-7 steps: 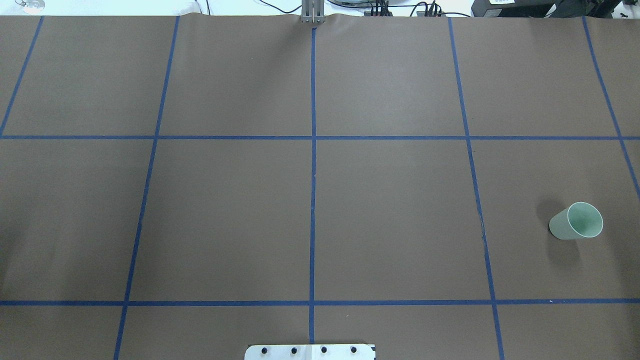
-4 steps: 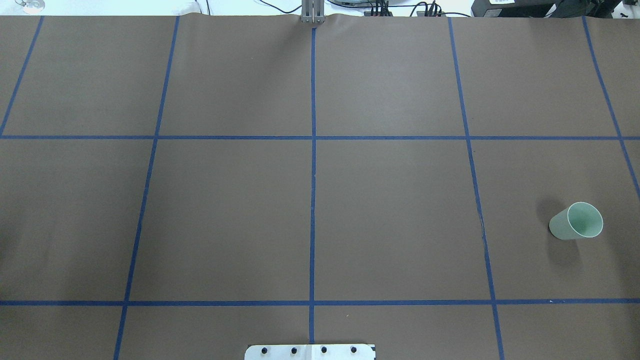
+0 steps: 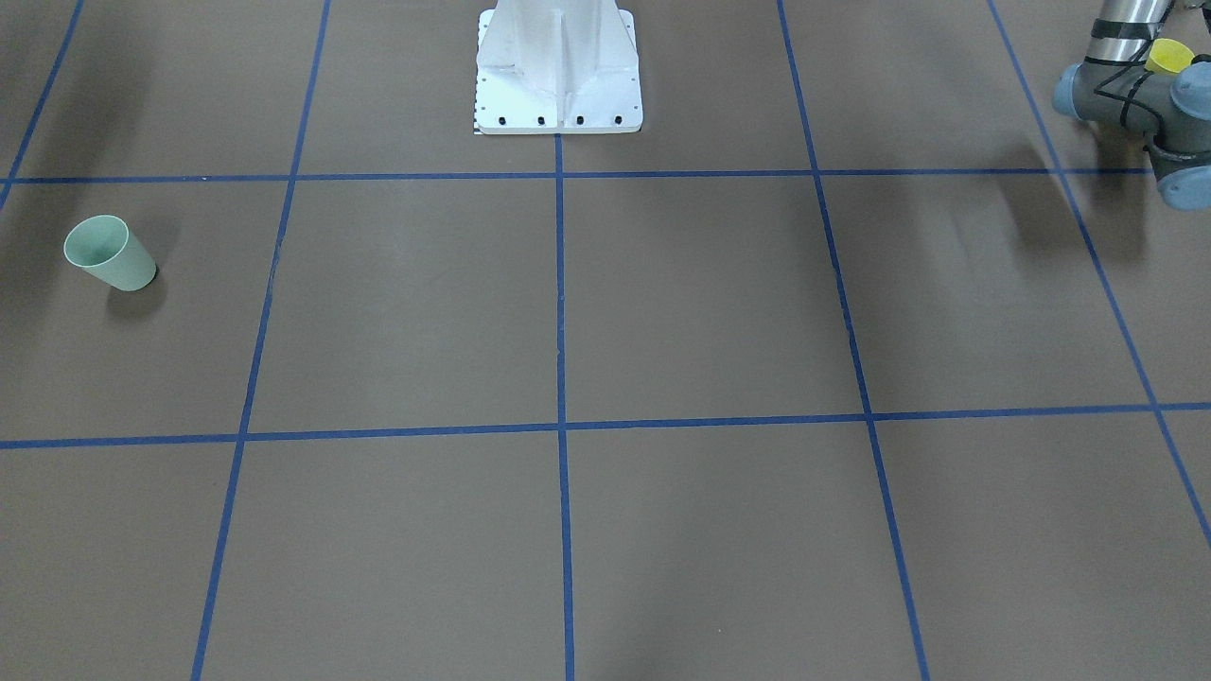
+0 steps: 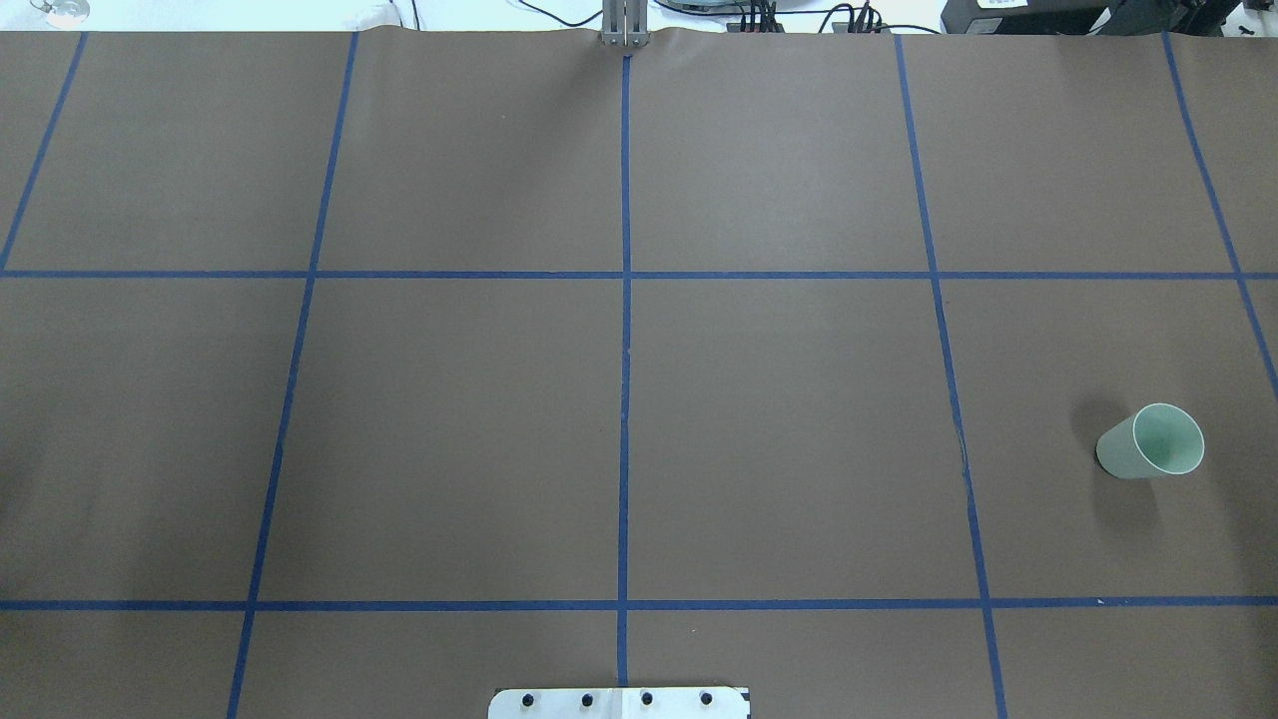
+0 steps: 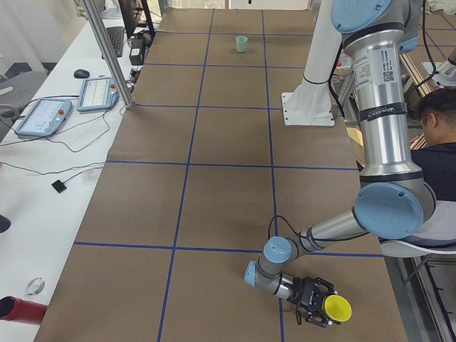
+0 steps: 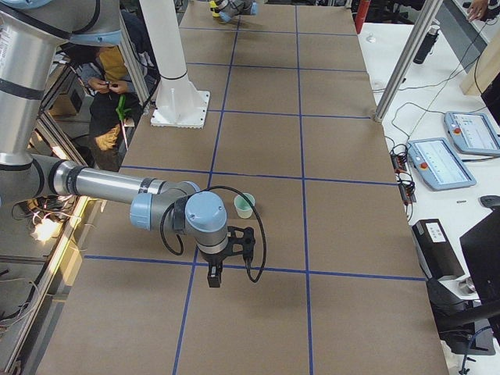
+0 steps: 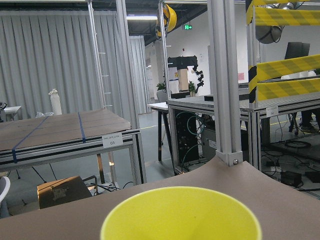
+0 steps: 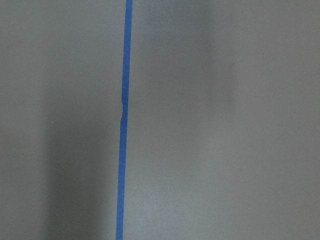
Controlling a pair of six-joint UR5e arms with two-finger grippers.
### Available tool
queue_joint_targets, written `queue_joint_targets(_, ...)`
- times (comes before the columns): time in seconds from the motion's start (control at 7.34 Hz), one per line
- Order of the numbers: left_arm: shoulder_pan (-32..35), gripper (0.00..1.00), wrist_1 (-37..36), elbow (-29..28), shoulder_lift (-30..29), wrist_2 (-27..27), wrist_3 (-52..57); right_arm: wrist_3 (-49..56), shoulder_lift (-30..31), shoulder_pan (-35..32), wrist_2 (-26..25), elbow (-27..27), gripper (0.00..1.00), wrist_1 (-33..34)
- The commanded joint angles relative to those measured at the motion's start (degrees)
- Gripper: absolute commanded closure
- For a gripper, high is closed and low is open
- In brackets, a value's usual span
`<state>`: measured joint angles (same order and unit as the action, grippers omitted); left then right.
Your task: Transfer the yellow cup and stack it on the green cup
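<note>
The green cup [image 4: 1148, 442] stands upright on the brown table at the right in the top view and at the left in the front view [image 3: 109, 253]; it also shows in the right side view [image 6: 245, 205]. The yellow cup [image 5: 336, 308] is at the tip of my left gripper [image 5: 320, 313], low over the table's near left corner. Its rim fills the bottom of the left wrist view [image 7: 180, 215] and shows behind the left arm [image 3: 1169, 55]. The left gripper is closing on it. My right gripper [image 6: 230, 273] points down above the table, near the green cup; it is open.
Blue tape lines [image 4: 625, 330] divide the table into a grid. The robot's white base [image 3: 558, 71] stands at the middle of the near edge. A person [image 5: 438, 142] sits behind the robot. Tablets [image 5: 71, 103] and cables lie on the white bench on the far side.
</note>
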<state>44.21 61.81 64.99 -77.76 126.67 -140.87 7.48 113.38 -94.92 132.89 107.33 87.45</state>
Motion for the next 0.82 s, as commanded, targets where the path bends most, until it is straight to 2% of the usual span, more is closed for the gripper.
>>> queue_joint_targets(0.0, 0.1, 0.54, -0.3, 0.2, 1.0, -0.2, 4.2, -0.4, 0.0, 0.0, 0.0, -0.1, 0.00, 0.1)
queue_joint_targets(0.14, 0.1, 0.54, -0.3, 0.7, 3.2, -0.4, 6.5, -0.4, 0.0, 0.0, 0.0, -0.2, 0.00, 0.1)
queue_joint_targets(0.27, 0.2, 0.54, -0.3, 1.4, 4.6, -3.3, 9.0, -0.4, 0.0, 0.0, 0.0, -0.2, 0.00, 0.1)
queue_joint_targets(0.68, 3.3, 0.54, -0.3, 2.4, 6.1, -15.4, 14.5, -0.4, 0.0, 0.0, 0.0, -0.2, 0.00, 0.1)
